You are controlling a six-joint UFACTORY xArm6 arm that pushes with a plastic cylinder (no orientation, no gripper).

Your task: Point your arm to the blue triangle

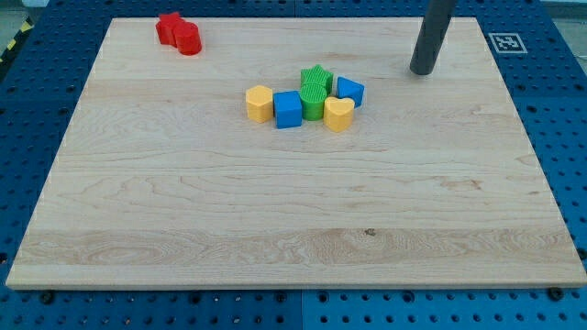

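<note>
Right of the cluster, tip [423, 71] is resting on the board; no pincer fitted. Blue triangle [350, 90] judged light, rigid, easily slid: right face is best approached.

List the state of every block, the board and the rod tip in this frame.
Tip: on the board, right of the cluster, touching no block.
Blue triangle: cluster's right end, untouched.
Blue cube: in the cluster.
Green blocks: cluster's middle, pressed together.
Yellow heart: cluster's front right.
Yellow block: cluster's left end.
Red blocks: paired at top left.
Board: flat.
</note>
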